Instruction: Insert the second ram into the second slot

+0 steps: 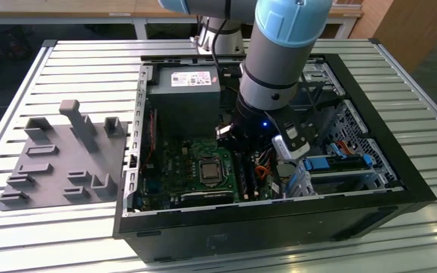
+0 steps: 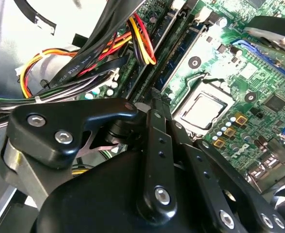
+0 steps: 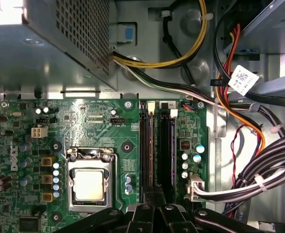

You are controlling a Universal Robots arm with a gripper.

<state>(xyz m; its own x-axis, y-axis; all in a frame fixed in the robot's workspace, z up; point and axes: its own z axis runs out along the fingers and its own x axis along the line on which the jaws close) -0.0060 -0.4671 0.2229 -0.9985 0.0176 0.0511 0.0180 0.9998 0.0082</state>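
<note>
- Black linked gripper (image 3: 154, 196) – fingers drawn together, tips at the long black memory slots (image 3: 167, 145) on the green motherboard (image 3: 99, 121).
- Thin blue ram stick (image 3: 150, 145) seems to stand edge-on in a slot ahead of the tips; the gripper holds nothing.
- Grey-and-blue arm (image 1: 279, 57) reaches steeply down into the open black computer case (image 1: 264, 222) – the exterior view alone shows this.

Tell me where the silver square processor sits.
In the exterior view the silver square processor sits mid-board on the green motherboard, to the exterior view's left of the long black memory slots.
</note>
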